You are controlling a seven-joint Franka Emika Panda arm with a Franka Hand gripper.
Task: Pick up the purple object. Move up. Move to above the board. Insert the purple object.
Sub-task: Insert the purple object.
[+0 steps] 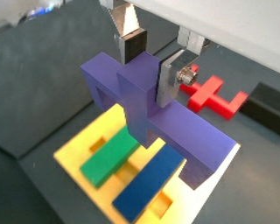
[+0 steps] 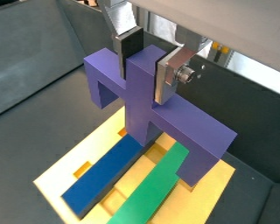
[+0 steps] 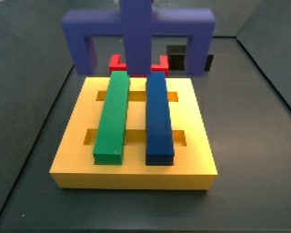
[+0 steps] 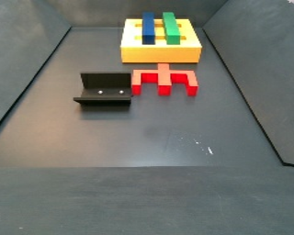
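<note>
Lighting is even and bright overhead, with soft shadows. The claw [image 1: 152,63] shows pale glare on its silver fingers [image 2: 174,68] in both wrist views. A blown-out white patch sits behind it. A side view shows faint sheen on the dark surface [image 4: 150,128]. All views are low-resolution, slightly soft.

Purple object [image 3: 135,35] hangs above the far edge of the yellow board [image 3: 135,168], green bar [image 3: 113,114] and blue bar [image 3: 159,116] lying side by side on the board, gripper out of sight.
</note>
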